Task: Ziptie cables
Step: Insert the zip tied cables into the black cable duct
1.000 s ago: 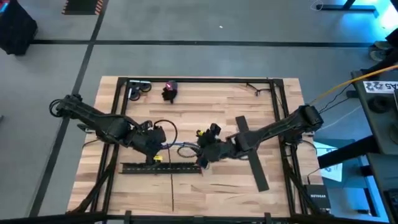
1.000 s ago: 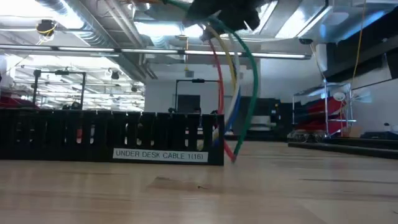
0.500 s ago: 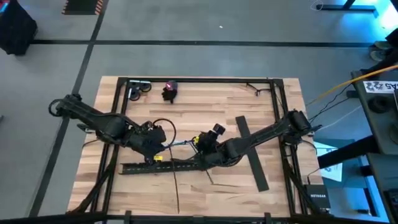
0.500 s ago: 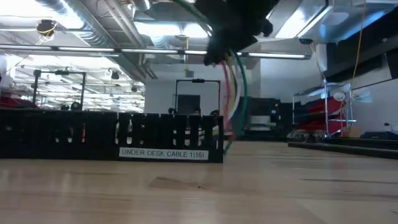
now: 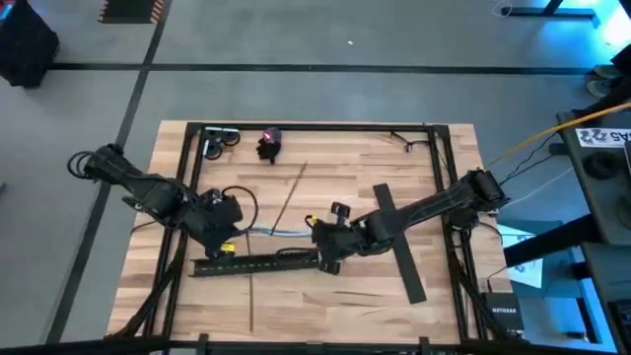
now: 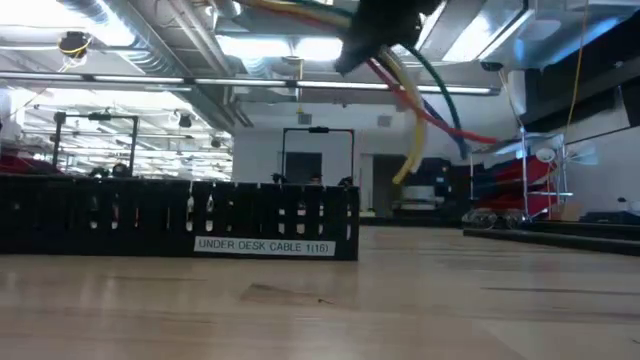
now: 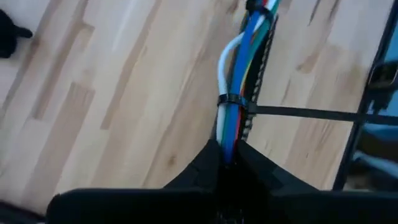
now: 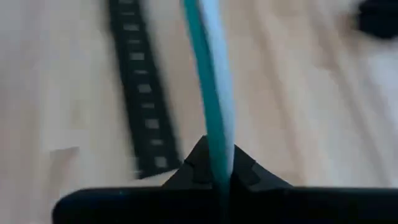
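While both arms meet over the middle of the table (image 5: pixel 394 158), you can see the cables (image 5: pixel 276 233) strung between them just behind the long black cable tray (image 5: pixel 258 264), clear of the wood. Your left gripper (image 7: pixel 227 163) pinches one end of the bundle, where a black zip tie (image 7: pixel 231 101) already circles the wires with its tail sticking out sideways. Your right gripper (image 8: pixel 219 175) is pressed together on the other end near the tray's right end, and long tails of zip ties already around the cables stick out over the wood behind and in front of the tray.
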